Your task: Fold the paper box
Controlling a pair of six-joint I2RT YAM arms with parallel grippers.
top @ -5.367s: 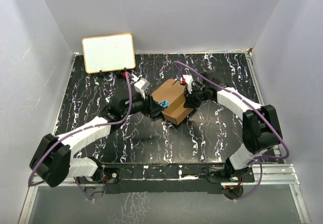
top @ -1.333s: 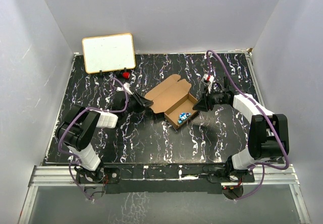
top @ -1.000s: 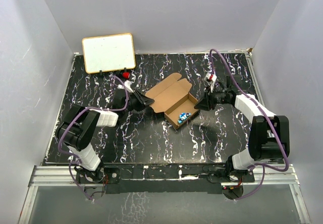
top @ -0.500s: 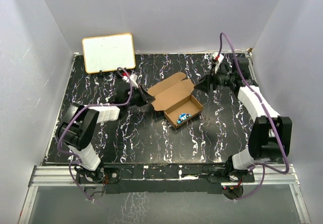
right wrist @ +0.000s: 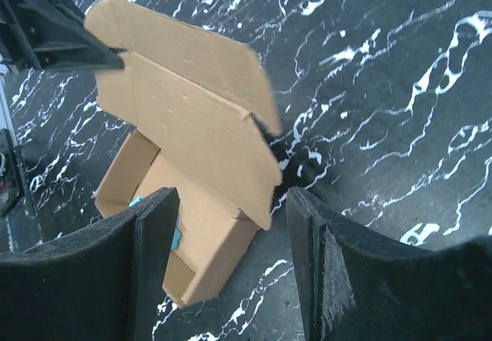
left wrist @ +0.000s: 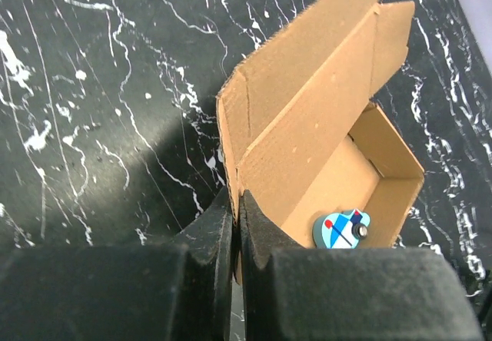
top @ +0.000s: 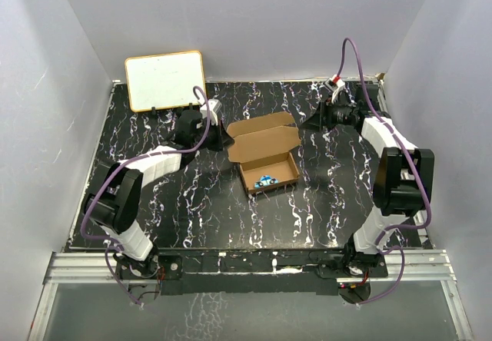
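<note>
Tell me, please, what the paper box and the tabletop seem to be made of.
The paper box looks like plain brown cardboard, matte, with creased fold lines and rough cut edges. The tabletop is black with white marble-like veins; stone, laminate or print cannot be told.

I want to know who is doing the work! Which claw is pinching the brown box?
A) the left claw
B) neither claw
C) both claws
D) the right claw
A: in the left wrist view, the left claw is shut on a cardboard edge of the paper box. The right claw is open and sits apart from the box.
</note>
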